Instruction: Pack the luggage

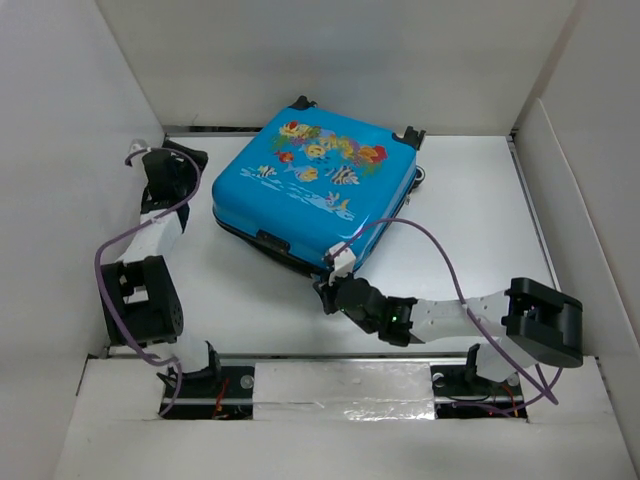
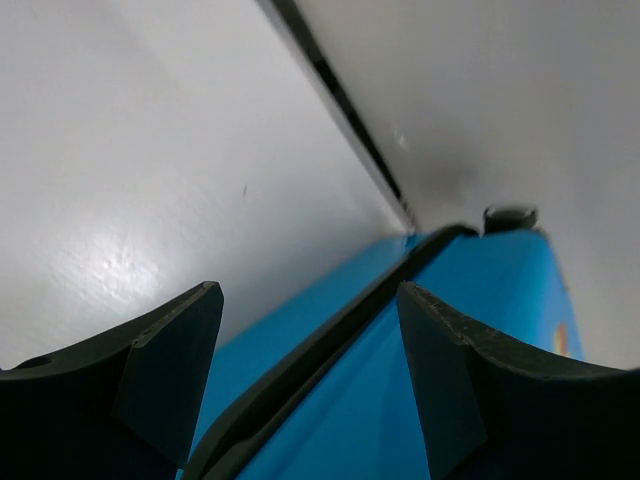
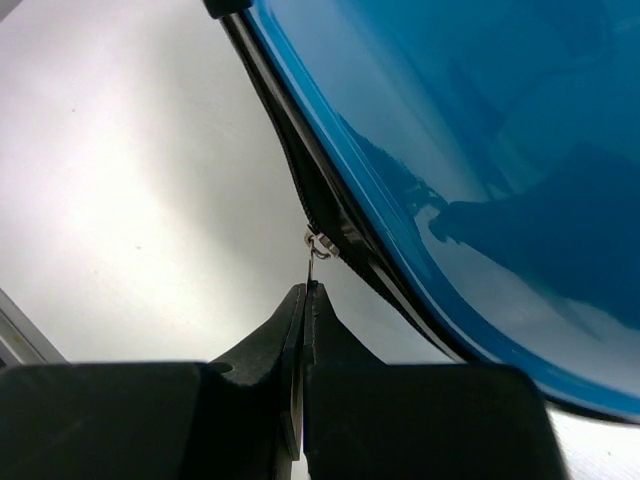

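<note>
Currently the luggage (image 1: pixel 315 190) is lying closed and flat on the desk (image 1: pixel 470 220), toward the back middle, fish print facing up. Meanwhile the right hand (image 3: pixel 310 300) is clenching the small metal zipper pull (image 3: pixel 316 250) at the seam on its near edge. Over by its left side the left hand (image 2: pixel 310 310) is hanging released, fingers spread, gripping nothing.

luggage (image 1: pixel 315 195) lay flat, lid down, turned askew; bright blue hard shell, fish-and-coral print facing up, dark zip seam around side.
</note>
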Available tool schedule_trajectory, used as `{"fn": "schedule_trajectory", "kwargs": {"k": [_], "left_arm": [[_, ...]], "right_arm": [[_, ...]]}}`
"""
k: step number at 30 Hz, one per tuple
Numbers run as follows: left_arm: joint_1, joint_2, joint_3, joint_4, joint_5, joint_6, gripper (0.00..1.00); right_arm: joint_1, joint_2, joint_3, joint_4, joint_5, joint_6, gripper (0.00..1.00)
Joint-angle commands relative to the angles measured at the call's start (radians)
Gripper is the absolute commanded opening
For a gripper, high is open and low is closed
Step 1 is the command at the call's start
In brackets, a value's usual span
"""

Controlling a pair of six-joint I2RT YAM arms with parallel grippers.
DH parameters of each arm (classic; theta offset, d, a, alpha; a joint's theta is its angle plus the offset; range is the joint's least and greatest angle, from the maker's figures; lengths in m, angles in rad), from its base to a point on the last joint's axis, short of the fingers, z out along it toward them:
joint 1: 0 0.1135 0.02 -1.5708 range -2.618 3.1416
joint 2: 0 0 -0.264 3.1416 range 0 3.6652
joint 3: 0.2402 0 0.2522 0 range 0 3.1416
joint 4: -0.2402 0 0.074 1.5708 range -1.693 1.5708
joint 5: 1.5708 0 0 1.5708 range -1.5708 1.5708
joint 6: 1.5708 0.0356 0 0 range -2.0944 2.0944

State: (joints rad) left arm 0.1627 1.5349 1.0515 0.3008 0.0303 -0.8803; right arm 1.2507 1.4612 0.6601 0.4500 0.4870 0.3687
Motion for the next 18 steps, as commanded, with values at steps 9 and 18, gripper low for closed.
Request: {"fn": "schedule_trajectory", "kwargs": {"k": [9,18], "left_arm": [[-0.103,0.120,0.045,-0.046,0.237,0.093,0.70],[-0.178,0.048,-0.136,0.078,0.325,0.072,0.70]], "right_arm": [[0.047,0.154,0.266,0.044,-0.234,-0.076,0.00],[-0.019,0.257,0.521,-0.068,-0.297,-0.151,0.00]]}}
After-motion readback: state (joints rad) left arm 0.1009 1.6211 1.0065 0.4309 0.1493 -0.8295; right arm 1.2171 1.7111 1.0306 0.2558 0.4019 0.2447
